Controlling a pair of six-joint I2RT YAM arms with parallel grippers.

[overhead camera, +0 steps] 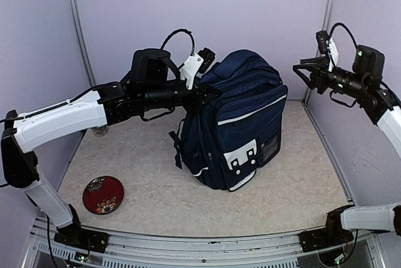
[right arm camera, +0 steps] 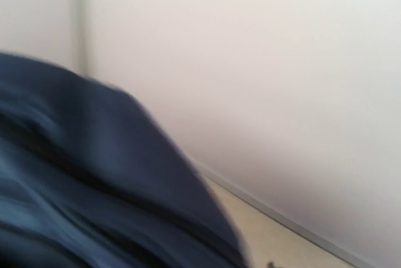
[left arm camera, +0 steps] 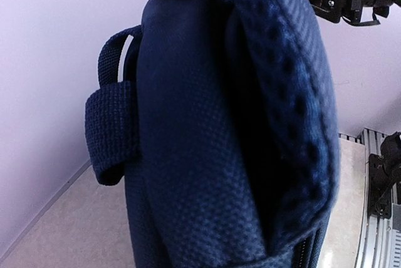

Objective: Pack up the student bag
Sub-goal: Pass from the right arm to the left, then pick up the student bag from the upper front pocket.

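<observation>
The student bag [overhead camera: 241,124], a large navy backpack with white trim, stands upright mid-table with its front pockets facing the near right. My left gripper [overhead camera: 210,91] presses against its upper left edge near the top, fingers closed together on the fabric. In the left wrist view the bag's padded back and a strap loop [left arm camera: 207,155] fill the frame and hide the fingers. My right gripper [overhead camera: 302,71] hangs in the air to the right of the bag's top, apart from it, jaws spread and empty. The right wrist view is blurred and shows the bag [right arm camera: 75,186] at lower left.
A red flowered dish [overhead camera: 103,194] lies at the near left of the table. A small container [overhead camera: 100,131] stands behind the left arm by the left wall. Lilac walls close in three sides; a metal rail [overhead camera: 200,243] runs along the near edge.
</observation>
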